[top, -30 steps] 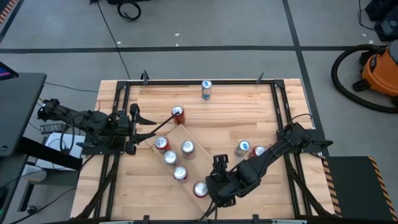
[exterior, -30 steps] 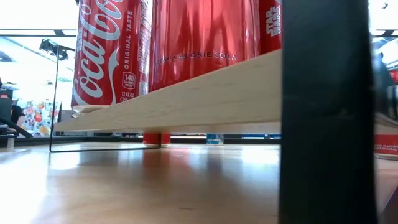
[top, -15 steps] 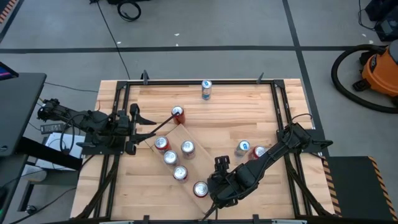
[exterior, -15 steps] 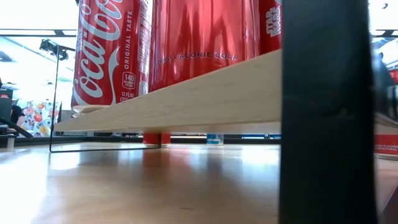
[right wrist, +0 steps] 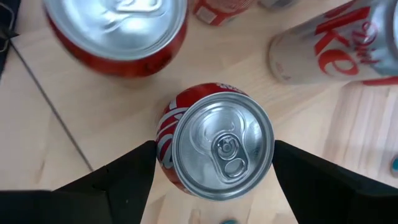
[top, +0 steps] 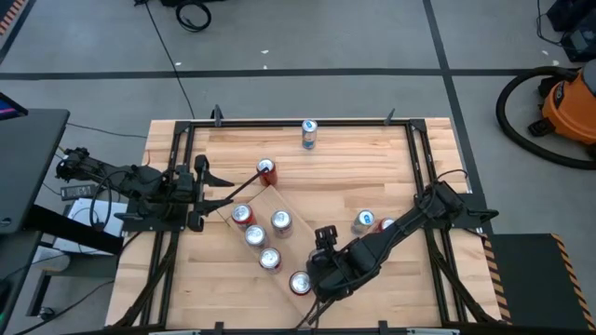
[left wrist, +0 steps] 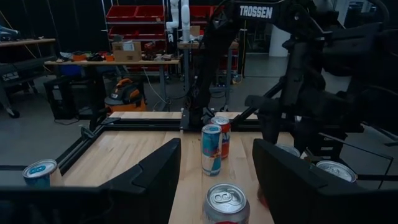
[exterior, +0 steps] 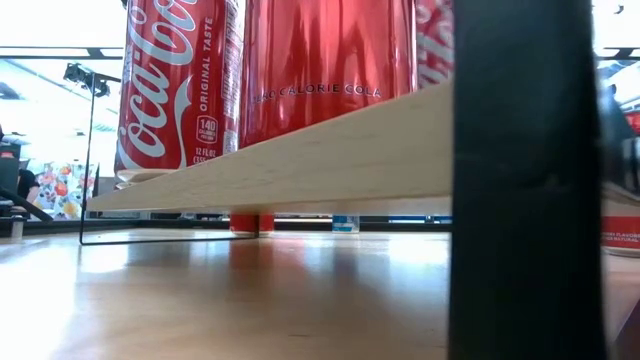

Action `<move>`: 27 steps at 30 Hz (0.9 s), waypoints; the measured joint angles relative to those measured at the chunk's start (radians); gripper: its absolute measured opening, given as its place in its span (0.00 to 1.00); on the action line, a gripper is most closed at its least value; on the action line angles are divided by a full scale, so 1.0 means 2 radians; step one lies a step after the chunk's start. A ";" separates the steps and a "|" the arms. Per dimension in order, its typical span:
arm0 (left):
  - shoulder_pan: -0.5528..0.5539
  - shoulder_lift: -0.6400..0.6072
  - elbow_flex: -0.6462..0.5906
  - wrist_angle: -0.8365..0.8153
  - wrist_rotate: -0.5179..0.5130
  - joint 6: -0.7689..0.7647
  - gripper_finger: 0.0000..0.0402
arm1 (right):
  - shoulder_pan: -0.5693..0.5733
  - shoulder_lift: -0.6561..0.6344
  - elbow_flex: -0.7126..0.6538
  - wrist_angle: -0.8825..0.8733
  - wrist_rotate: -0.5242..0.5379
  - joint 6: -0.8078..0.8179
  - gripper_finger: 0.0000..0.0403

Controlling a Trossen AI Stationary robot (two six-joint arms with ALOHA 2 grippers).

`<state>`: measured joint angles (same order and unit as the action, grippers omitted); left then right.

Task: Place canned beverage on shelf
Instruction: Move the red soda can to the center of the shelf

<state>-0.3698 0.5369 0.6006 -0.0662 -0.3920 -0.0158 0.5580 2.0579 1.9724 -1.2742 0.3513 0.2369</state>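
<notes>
Right gripper (right wrist: 214, 163): my jaws stand one to each side of a red can (right wrist: 221, 144), seen top-down with its pull tab up. Their inner edges meet the can's outline in the right wrist view, and they are clenched on it. In the high view this gripper (top: 313, 274) and the can (top: 300, 282) are by the near end of the shelf (top: 264, 197), the pale plank lying at a slant across the middle of the bench (top: 345, 177). The can is held in the jaws, still being moved beside the can that stands near the plank's near end; I judge it to be the canned beverage of this step. Five other cans (top: 255, 235) already stand on the plank, and the low view shows red cans above the plank's edge (exterior: 300, 160). A further red can (top: 266, 168) stands at the plank's far end; I cannot tell whether it is on it. Off the shelf, a blue can (top: 309, 133) stands near the far edge of the bench, and a blue (top: 363, 221) and a red can (top: 386, 225) stand together beside my right arm. Left gripper (top: 216, 189): waiting at the left of the bench, jaws parted, empty. Status, as judgement: the shelf is largely stocked; this can is still to be set down and let go, and the loose ones are left.
</notes>
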 joint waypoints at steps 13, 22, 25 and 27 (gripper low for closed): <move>0.000 0.000 0.000 0.000 0.000 0.000 0.52 | -0.034 0.001 -0.001 0.029 -0.001 -0.063 0.79; 0.000 0.000 0.000 -0.012 0.000 0.002 0.52 | -0.063 0.001 -0.001 0.040 -0.020 -0.092 0.79; 0.000 0.000 0.000 -0.013 0.000 0.002 0.52 | -0.071 0.001 -0.001 0.047 -0.027 -0.106 0.79; 0.000 0.000 0.000 -0.014 0.000 0.004 0.52 | -0.076 0.001 -0.001 0.056 -0.032 -0.117 0.79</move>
<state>-0.3698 0.5369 0.6006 -0.0933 -0.3920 -0.0071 0.4065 2.0598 1.9713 -1.1623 0.2870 0.0036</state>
